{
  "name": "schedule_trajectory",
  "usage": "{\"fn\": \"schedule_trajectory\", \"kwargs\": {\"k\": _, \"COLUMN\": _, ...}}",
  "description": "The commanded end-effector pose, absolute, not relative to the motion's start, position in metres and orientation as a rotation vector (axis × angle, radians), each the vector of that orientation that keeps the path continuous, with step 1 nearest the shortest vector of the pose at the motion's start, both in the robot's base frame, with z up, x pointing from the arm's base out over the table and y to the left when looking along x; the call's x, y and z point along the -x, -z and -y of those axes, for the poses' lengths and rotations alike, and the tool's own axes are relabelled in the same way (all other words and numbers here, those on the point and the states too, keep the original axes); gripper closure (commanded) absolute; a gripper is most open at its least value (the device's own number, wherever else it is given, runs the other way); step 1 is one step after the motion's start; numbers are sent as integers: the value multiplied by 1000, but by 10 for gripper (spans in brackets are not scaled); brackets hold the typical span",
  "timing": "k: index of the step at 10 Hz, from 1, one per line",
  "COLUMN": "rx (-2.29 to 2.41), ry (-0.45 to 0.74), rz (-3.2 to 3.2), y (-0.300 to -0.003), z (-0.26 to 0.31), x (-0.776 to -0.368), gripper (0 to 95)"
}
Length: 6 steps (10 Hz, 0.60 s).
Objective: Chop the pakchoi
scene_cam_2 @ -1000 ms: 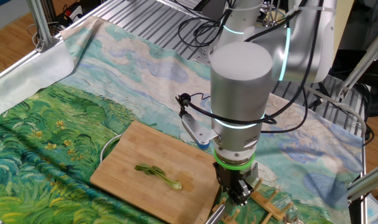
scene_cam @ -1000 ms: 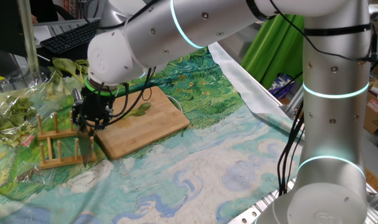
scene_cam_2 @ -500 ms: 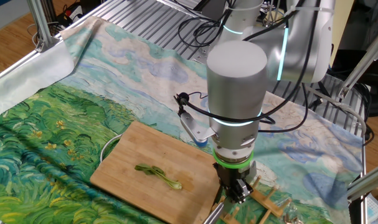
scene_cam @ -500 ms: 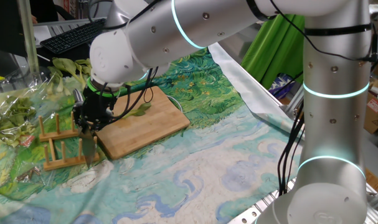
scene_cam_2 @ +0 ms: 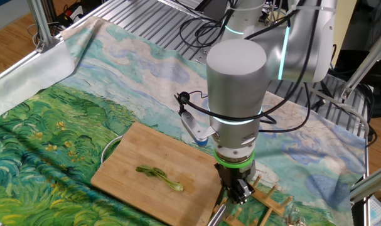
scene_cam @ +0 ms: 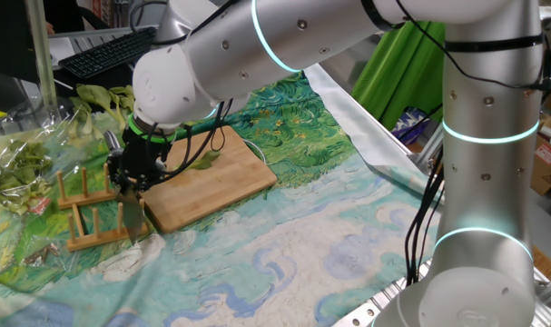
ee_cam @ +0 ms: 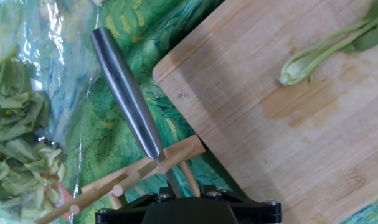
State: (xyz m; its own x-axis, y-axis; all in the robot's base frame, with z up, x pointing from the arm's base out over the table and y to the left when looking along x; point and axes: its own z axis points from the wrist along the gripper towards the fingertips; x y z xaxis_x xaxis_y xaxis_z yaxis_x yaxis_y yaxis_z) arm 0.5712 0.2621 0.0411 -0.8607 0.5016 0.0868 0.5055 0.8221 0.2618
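Pakchoi point(ee_cam: 329, 46) leaf end beyond the hand view's right edge.

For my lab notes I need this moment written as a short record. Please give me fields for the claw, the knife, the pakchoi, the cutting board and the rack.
claw: beside the board's edge, above the wooden rack, shut on the knife
knife: blade pointing down at the rack
pakchoi: a small one lying on the board, uncut
cutting board: bamboo, flat on the painted cloth
wooden rack: next to the board
wrapped greens: in clear plastic, beyond the rack

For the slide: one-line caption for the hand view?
Gripper over wooden rack, steel knife handle ahead, pakchoi uncut on the cutting board.
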Motion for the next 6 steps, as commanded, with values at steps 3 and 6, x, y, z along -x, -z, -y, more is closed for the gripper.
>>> {"fn": "schedule_trajectory", "kwargs": {"k": 3, "rx": 833, "ry": 430, "rz": 2985, "y": -41, "z": -262, "x": -571, "gripper": 760}}
{"fn": "schedule_trajectory", "kwargs": {"k": 6, "rx": 857, "ry": 415, "rz": 2979, "y": -41, "z": -262, "x": -571, "gripper": 760}}
